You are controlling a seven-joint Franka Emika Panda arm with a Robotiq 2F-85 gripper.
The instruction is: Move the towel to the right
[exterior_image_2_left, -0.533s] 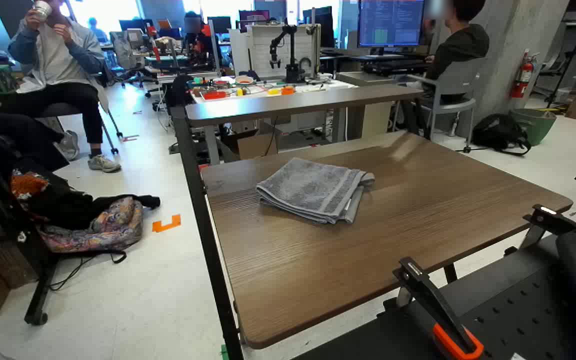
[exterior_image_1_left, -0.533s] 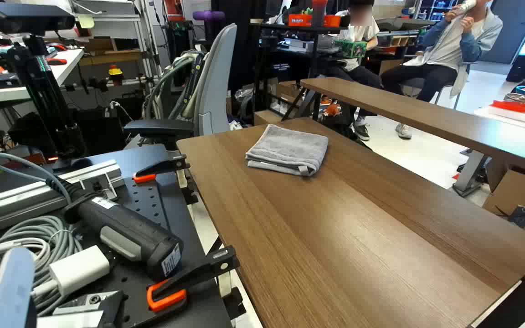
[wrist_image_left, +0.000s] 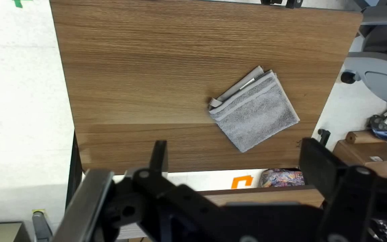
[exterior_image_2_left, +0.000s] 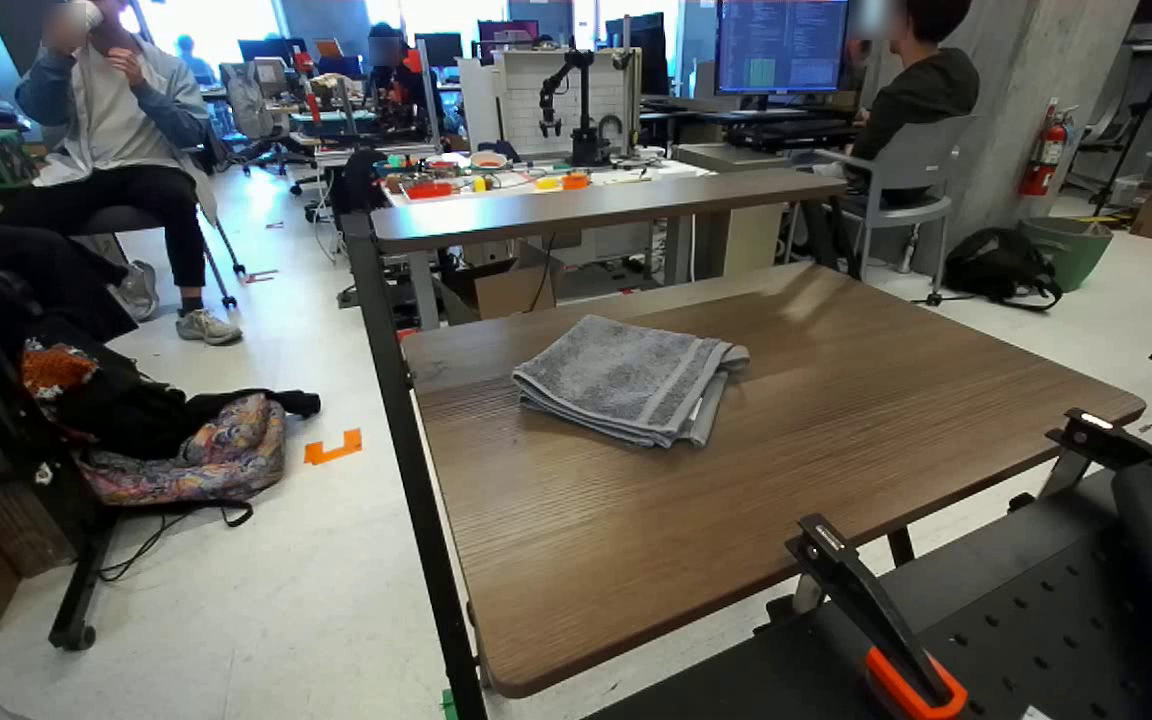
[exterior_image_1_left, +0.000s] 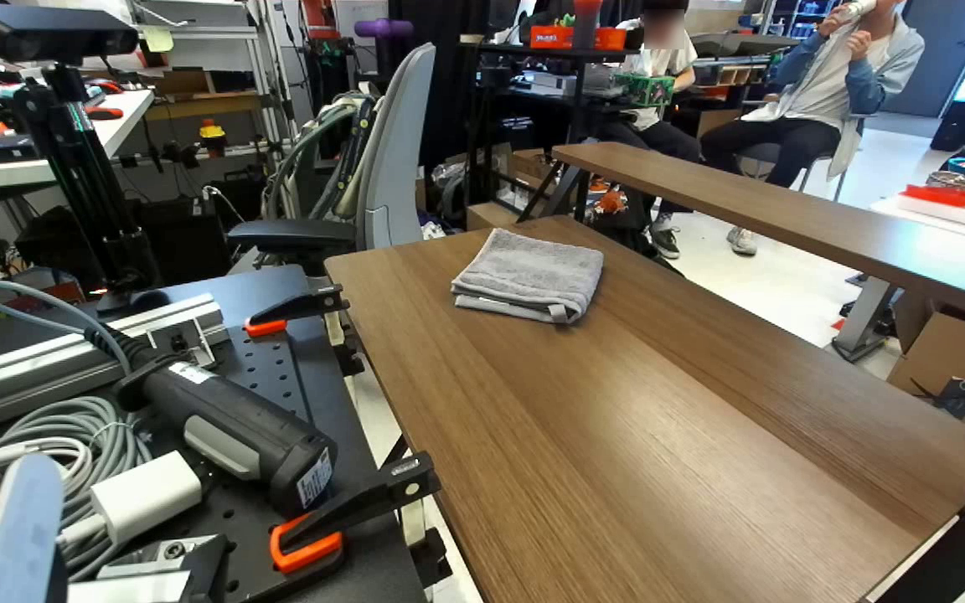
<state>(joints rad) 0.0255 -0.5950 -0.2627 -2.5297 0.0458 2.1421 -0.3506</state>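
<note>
Wood-grained tabletop (wrist_image_left: 139, 67) is spreading below the gripper (wrist_image_left: 235, 156), whose jaws are standing wide apart, holding nothing. Farther out, ahead of their gap, the folded towel (wrist_image_left: 255, 111) is lying on that tabletop, edges slanting to the jaws' line.

A folded grey terry towel (wrist_image_left: 255, 112) lies askew on the wood-grain bench (wrist_image_left: 129, 84), its paler woven band along the upper-left side, where a loose layer juts out with a small fabric tab (wrist_image_left: 215, 102). The claw (wrist_image_left: 233, 144) has its two black fingers (wrist_image_left: 159, 156) set wide apart, one to the towel's lower left, one to its lower right. Lower in view than the towel, a bracket-shaped orange marking (wrist_image_left: 242, 178) shows on the floor (wrist_image_left: 18, 107), and a grey chair (wrist_image_left: 386, 85) stands to the towel's right.
</note>
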